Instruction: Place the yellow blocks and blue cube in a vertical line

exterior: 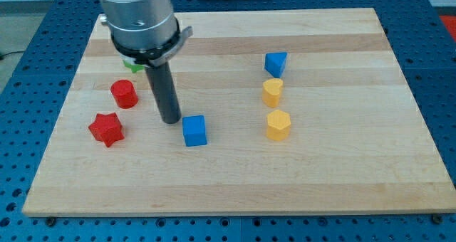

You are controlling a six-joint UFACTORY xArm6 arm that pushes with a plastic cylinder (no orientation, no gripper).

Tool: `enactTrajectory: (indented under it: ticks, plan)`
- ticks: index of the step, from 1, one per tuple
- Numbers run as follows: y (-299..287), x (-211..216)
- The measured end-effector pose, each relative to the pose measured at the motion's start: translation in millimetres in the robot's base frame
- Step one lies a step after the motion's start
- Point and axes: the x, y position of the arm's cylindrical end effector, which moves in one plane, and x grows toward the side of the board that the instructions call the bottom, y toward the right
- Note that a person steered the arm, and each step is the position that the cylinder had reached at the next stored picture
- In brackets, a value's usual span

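A blue cube (194, 130) sits near the middle of the wooden board (342, 178). My tip (171, 119) stands just to the cube's upper left, very close to it; contact cannot be told. Two yellow blocks lie right of centre, one above the other: a small yellow one (272, 92) and a yellow hexagonal one (278, 125). A blue triangular block (275, 62) sits just above the upper yellow block, so these three form a near-vertical column.
A red cylinder (124, 94) and a red star block (106, 129) lie at the view's left. A green block (132, 65) is mostly hidden behind the arm's body (139, 18). The board rests on a blue perforated table.
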Motion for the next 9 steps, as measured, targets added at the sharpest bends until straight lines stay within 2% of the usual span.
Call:
enactTrajectory:
  ticks: [1,3,4,5,7,9]
  plan:
    - [21.0,5.0]
    - [63.6,44.6]
    - [-3.1,28.5]
    - [-7.3,45.6]
    - [39.6,79.4]
    - [92.7,79.4]
